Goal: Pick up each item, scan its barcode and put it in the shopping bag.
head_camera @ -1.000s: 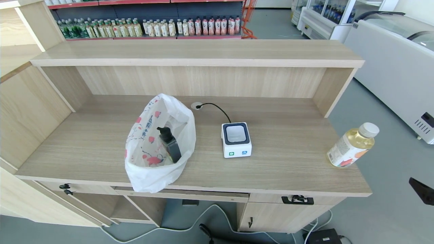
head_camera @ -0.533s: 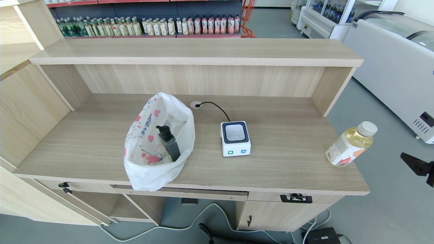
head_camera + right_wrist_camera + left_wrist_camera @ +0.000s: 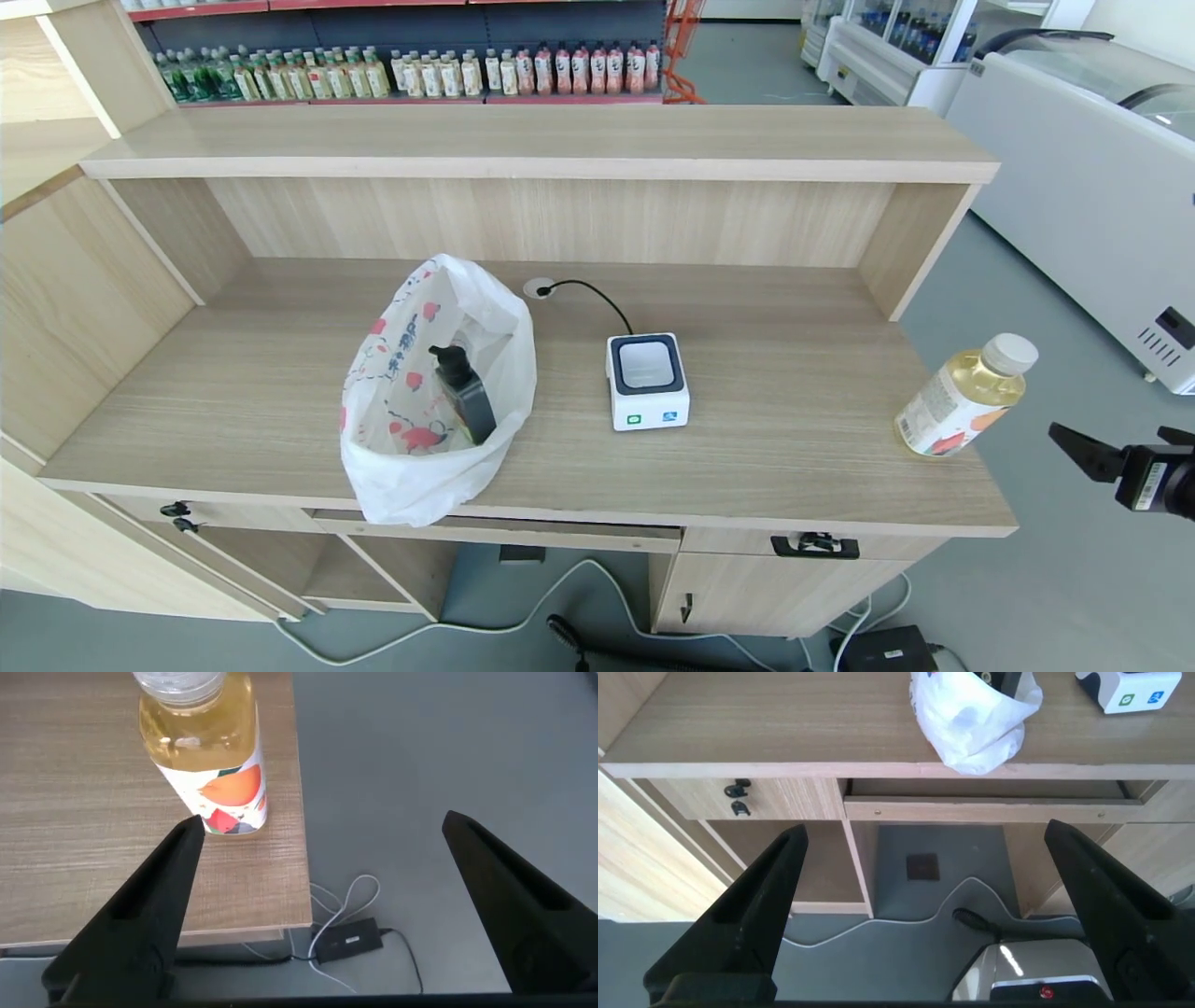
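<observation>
jaws of left gripper point(image 3: 926, 835): spread wide, with nothing held or touched; parked low in front of the light wooden counter point(image 3: 794, 448), below its front edge.
white plastic shopping bag with red and blue print point(image 3: 411, 448): stood open on the counter's left half, its belly bulging over the front edge; a dark pump-top bottle point(image 3: 467, 397) is seen leaning inside.
white box scanner with dark-rimmed window point(image 3: 648, 383): set just right of the bag, window up, with a black cable point(image 3: 597, 299) led to a hole at the back.
clear plastic bottle of pale yellow drink with white cap point(image 3: 962, 401): stood upright at the counter's far right end, close to the side edge, not yet picked up or scanned.
jaws of right gripper point(image 3: 322, 826): spread wide and empty; held off the counter's right side, near the bottle but apart from it.
risk: the bottle could be knocked over or off the edge if it is clipped by one finger on the approach. the smooth round body may also slip if it is pinched off-centre.
</observation>
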Robot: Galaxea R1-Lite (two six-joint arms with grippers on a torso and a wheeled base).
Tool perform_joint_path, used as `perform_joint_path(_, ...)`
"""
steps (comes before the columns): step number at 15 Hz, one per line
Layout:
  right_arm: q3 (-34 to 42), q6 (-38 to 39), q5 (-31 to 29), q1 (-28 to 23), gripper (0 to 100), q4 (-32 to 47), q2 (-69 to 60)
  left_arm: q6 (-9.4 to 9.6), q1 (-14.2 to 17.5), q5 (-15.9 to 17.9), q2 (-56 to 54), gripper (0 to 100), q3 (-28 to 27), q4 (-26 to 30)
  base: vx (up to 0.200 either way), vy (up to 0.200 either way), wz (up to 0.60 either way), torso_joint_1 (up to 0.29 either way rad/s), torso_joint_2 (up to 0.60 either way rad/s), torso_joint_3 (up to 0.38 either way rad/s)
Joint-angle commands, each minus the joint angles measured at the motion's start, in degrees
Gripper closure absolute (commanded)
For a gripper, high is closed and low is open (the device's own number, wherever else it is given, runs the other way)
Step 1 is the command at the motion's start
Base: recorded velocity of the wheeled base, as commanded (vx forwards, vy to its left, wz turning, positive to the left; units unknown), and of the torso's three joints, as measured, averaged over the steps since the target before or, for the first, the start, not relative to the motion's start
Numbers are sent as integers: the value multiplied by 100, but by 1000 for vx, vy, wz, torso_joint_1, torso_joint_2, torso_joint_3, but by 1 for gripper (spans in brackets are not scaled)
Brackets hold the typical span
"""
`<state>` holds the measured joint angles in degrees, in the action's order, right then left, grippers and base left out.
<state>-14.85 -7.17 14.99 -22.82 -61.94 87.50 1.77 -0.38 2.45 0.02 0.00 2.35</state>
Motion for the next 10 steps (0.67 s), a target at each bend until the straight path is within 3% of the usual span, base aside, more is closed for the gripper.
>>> perform_joint_path(1,17,14,3,155,0,-2,127,-1,-6,1,-2,0,0,2,0,0,0,0,0,0)
perform_joint_path(6,-18,5,3,551,0,-477,619,-1,3,1,-2,0,0,2,0,0,0,0,0,0)
perform_joint_path(10,-36,-21,-23,770,0,-1505,1480,-1,3,1,-2,0,0,2,0,0,0,0,0,0)
